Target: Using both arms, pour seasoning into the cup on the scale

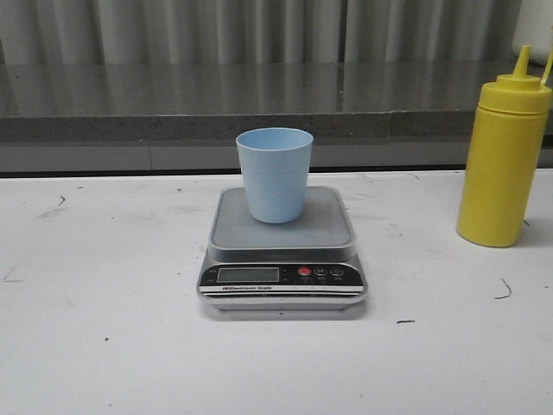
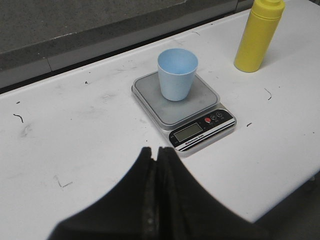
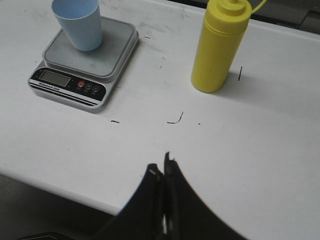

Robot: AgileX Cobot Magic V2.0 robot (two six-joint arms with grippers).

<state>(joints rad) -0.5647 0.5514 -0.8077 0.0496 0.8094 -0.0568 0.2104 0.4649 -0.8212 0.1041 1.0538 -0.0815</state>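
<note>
Front view: a pale blue cup [image 1: 275, 174] stands upright on the steel platform of a silver kitchen scale [image 1: 282, 245], toward the platform's rear edge. The scale sits near the middle of the white tabletop [image 1: 104, 328], its black panel with display and red button facing the camera. A tall yellow squeeze bottle [image 1: 504, 159] stands upright on the tabletop, well apart from the scale on the robot's right. No arm appears in this view.

Left wrist view: the left gripper [image 2: 157, 156] hangs over bare tabletop, its black fingers [image 2: 142, 172] pressed together with nothing between them. The cup, scale and bottle all lie beyond it, untouched.

Right wrist view: the right gripper [image 3: 162, 167] is likewise clenched, fingers [image 3: 150, 182] meeting and holding nothing, above the tabletop near its front edge. The bottle stands nearer to this gripper than the scale does. Small dark scuffs [image 3: 175, 120] mark the surface between gripper and bottle.
</note>
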